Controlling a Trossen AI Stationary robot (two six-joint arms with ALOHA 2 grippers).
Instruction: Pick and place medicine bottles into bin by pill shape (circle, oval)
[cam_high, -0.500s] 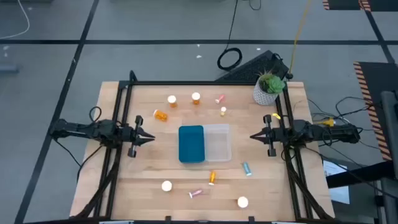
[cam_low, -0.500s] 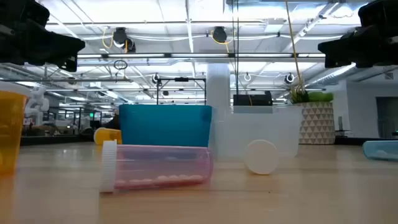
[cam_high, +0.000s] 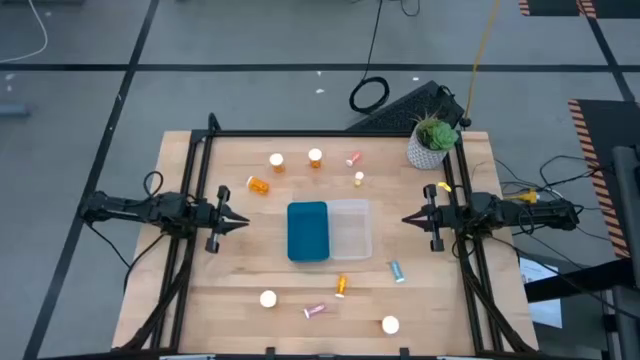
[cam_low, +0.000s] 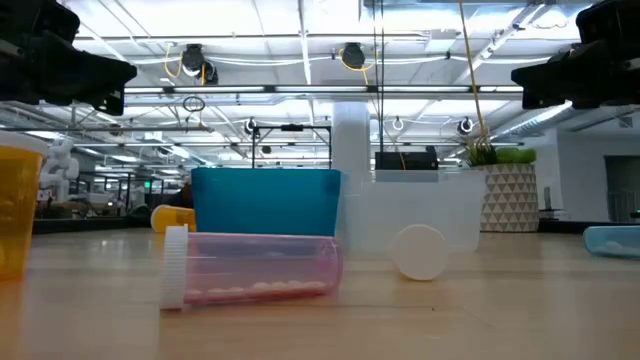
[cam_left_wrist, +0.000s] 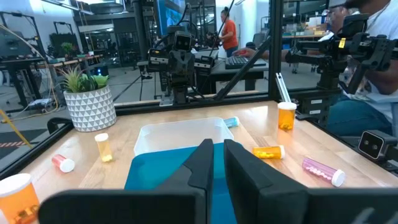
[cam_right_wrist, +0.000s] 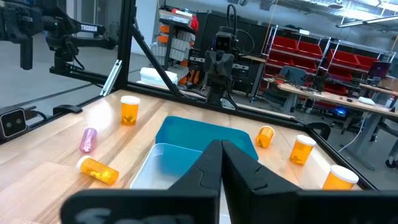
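Table (cam_high: 230, 290) edges: bottles (cam_high: 268, 298) scattered.

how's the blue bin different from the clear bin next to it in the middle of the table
The blue bin is opaque teal-blue; the clear bin is see-through, so the wood shows through it. The blue bin sits nearer the left gripper, the clear bin nearer the right gripper. In the low view the blue bin stands out solidly, while the clear bin is faint. They share a rectangular shape, sit side by side touching, and neither holds any medicine bottle.

Open table (cam_high: 230, 280) around both central bins (cam_high: 330, 231); scattered bottles (cam_high: 259, 185) and, seemingly clear, corner plant (cam_high: 432, 142).
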